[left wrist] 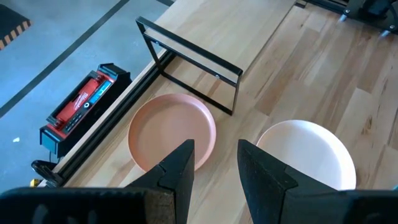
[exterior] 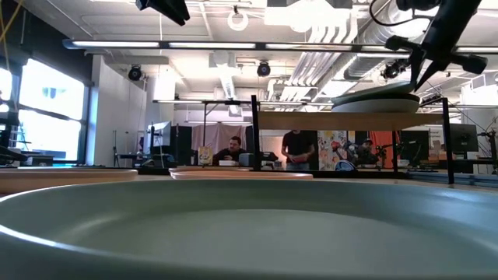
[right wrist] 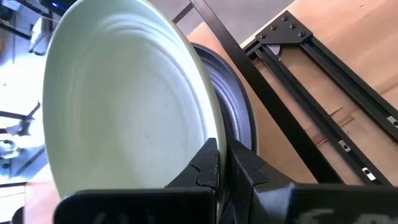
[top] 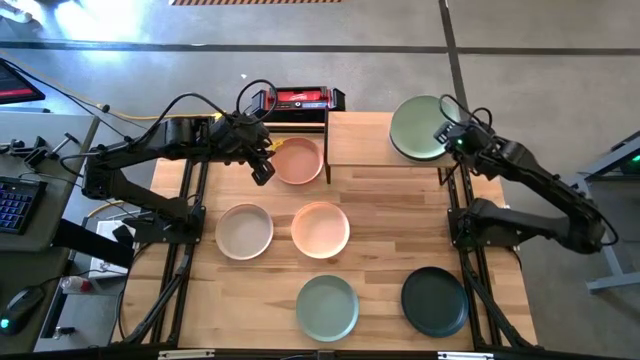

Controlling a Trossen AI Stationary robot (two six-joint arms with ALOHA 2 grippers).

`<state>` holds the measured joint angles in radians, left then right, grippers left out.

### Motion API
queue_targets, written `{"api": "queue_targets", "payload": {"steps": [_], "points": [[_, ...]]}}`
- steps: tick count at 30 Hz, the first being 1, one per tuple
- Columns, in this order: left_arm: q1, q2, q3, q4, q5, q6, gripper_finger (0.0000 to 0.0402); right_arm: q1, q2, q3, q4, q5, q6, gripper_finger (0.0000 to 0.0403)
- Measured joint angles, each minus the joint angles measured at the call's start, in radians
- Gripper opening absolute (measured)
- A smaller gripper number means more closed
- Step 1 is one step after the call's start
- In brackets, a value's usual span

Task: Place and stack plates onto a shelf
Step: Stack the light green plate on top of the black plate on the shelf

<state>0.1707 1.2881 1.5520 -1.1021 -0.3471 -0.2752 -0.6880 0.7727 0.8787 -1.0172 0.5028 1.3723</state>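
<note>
Shelf [top: 375, 140] is your landmark: the small light-wood board on black legs, standing at the far middle of the tabletop [top: 380, 230]. On its right end you have the light green plate [top: 418, 128] resting on a darker plate [right wrist: 235, 118] (only that one's edge shows in the right wrist view). Your right gripper [top: 447, 133] is at the light green plate's right rim, fingers clenched on that rim. Your left gripper [top: 262, 170] hovers just left of the shelf, above the near-left edge of the terracotta pink plate [top: 297, 160], which lies on the tabletop touching distance from the shelf's left legs; its fingers [left wrist: 177, 171] are released, with a clear gap between them and nothing in it. Nearer than the shelf, on the tabletop, you will find the peach plate [top: 320, 229] and, to its left, the cream plate [top: 244, 231]; nearer still sit the sage plate [top: 327, 306] and the dark green plate [top: 435, 301]. Beyond the shelf's left corner, off the table, lies a red and black battery pack [top: 300, 99].
</note>
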Motion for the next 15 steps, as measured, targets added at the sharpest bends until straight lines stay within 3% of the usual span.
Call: {"api": "queue_targets", "payload": {"steps": [7,15], "points": [[0.0,0.0,0.0,0.0,0.0,0.0,0.0113,0.0,0.023,0.0,0.001,0.001,-0.002,0.0009],[0.0,0.0,0.0,0.0,0.0,0.025,0.0113,0.0,0.023,0.0,0.0,0.02,-0.008,0.0062]]}}
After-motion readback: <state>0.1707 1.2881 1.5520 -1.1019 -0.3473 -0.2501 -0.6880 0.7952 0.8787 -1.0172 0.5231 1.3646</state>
